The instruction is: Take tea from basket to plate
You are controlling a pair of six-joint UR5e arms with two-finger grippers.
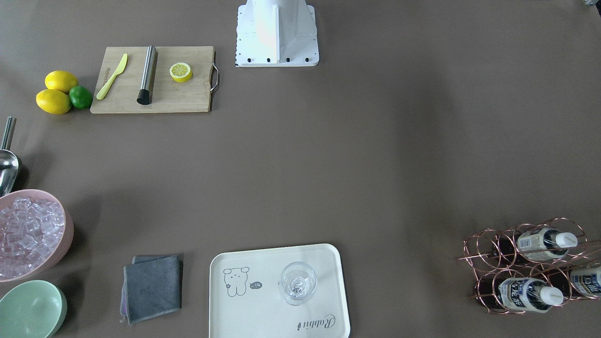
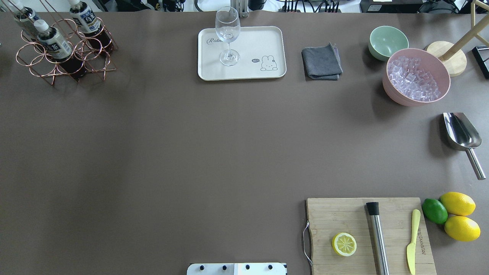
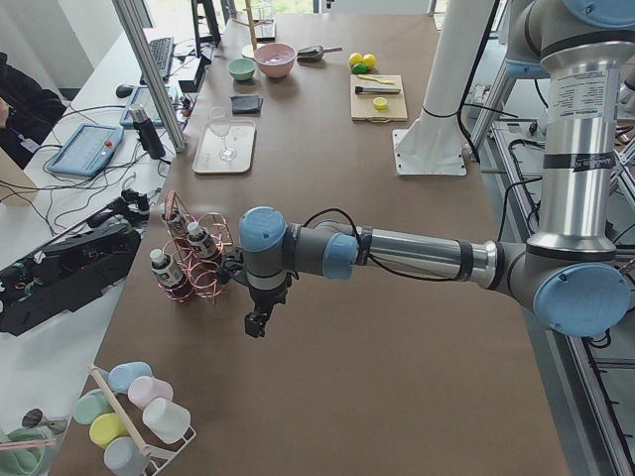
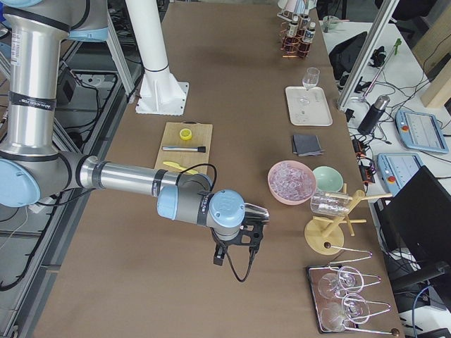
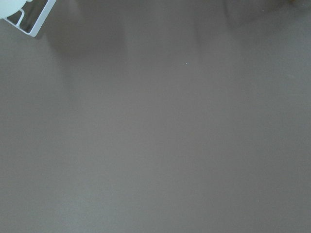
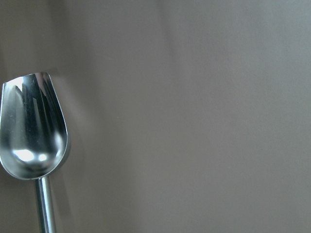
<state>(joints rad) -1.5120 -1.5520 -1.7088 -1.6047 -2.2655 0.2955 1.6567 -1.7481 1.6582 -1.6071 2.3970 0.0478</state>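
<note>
Three tea bottles stand in the copper wire basket point(image 1: 488, 256) at the table's far corner on my left: one point(image 1: 544, 241), one point(image 1: 528, 295), one at the frame edge point(image 1: 587, 280). The overhead view shows the basket point(image 2: 49, 70) and a bottle point(image 2: 55, 42) too. The cream plate point(image 1: 263, 310) with the bear drawing holds an upright wine glass point(image 1: 297, 283). My left gripper point(image 3: 256, 322) hangs over the table beside the basket point(image 3: 198, 268). My right gripper point(image 4: 232, 260) hangs near the table's right end. Both are open.
A cutting board point(image 2: 366, 233) holds a lemon half, a steel muddler and a yellow knife. Two lemons and a lime point(image 2: 434, 211) lie beside it. A steel scoop point(image 2: 460, 133), a pink ice bowl point(image 2: 416, 95), a mint bowl point(image 2: 387, 40) and a grey cloth point(image 2: 321, 62) sit at right.
</note>
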